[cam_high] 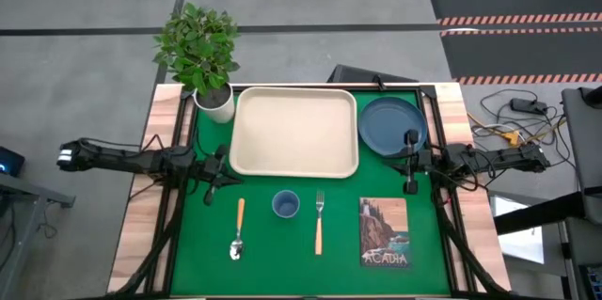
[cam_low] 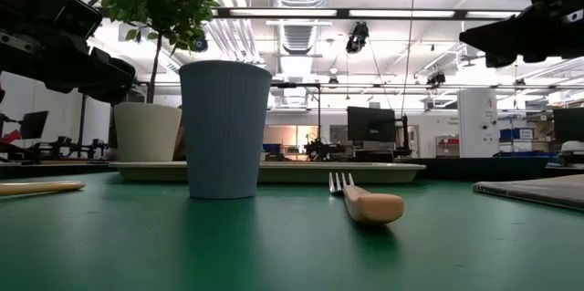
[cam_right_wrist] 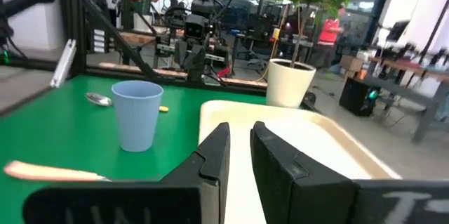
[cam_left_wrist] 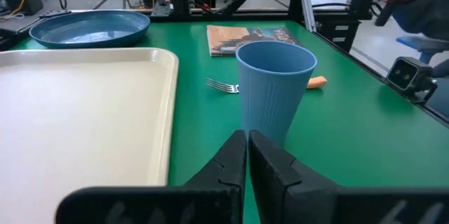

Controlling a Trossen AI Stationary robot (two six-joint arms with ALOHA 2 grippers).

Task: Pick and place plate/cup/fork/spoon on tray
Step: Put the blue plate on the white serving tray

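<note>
High view showed you nothing loaded yet: cream rectangular tray (cam_high: 294, 132) bare; slate-blue plate (cam_high: 391, 124), light-blue cup (cam_high: 286, 204), wooden-handled fork (cam_high: 319, 222) and spoon (cam_high: 238, 229) on the counter; left gripper (cam_left_wrist: 248, 155) fingers together, right gripper (cam_right_wrist: 238, 152) fingers slightly apart.

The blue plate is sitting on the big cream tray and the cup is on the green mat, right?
Not quite. The plate is not on the tray; it sits beside it, on the table, by the tray's right end. The high view shows this. The cup is on the green mat, as you said.
</note>
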